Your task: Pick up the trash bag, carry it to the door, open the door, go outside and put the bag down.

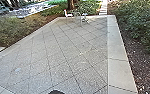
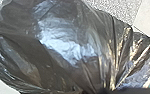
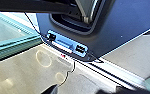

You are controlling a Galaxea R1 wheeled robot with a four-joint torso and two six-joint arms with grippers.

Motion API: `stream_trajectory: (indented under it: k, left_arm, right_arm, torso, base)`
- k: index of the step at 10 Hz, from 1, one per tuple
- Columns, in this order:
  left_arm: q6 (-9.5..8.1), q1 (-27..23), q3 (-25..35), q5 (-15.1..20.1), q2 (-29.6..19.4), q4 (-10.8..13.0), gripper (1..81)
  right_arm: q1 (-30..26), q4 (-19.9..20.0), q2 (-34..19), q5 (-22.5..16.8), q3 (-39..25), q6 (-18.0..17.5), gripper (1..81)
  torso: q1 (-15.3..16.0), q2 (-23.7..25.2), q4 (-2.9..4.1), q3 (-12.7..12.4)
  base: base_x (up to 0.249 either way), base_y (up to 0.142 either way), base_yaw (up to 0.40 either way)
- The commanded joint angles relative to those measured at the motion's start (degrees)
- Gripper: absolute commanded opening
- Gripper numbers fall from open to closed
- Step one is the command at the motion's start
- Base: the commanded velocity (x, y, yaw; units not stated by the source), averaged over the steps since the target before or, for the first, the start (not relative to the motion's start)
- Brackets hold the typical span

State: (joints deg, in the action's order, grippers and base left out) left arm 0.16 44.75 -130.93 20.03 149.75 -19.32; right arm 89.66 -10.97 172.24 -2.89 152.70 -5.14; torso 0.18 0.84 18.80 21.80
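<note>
You carry the trash bag by its gathered plastic in the left gripper, I judge; about the right gripper, I cannot tell. Driving toward 12 o'clock, a swinging bag may rub the paving and tear.

Beyond the patio, the head view's top edge crops a tree trunk, furniture at the far end blurs past telling, a dark shape at the near end is cut off, and the left wrist view crops the trash bag.
</note>
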Motion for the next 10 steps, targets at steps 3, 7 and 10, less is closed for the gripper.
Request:
stream_trajectory:
  k: [3, 7, 10]
  left_arm:
    - [0.28, -8.58, -0.47, 6.51, -3.66, -1.95, 1.0]
    - [0.28, -8.32, 0.32, 6.51, -4.1, -1.95, 81.1]
    - [1.16, -2.09, -0.55, 6.17, -1.57, -1.07, 1.0]
  right_arm:
    - [0.66, -0.19, 1.29, -4.14, -0.75, 0.13, 81.1]
    - [0.65, 0.07, 1.29, -3.88, -0.4, 0.13, 81.1]
    - [0.65, 0.42, 1.38, -3.53, -0.4, 0.13, 81.1]
  torso:
    - [0.0, 0.0, 0.02, 0.02]
    - [0.02, 0.0, 0.02, 0.04]
    - [0.02, 0.0, 0.02, -5.73]
  base:
    - [0.0, 0.0, 0.0]
    - [0.0, 0.0, 0.0]
    - [0.0, 0.0, 0.0]
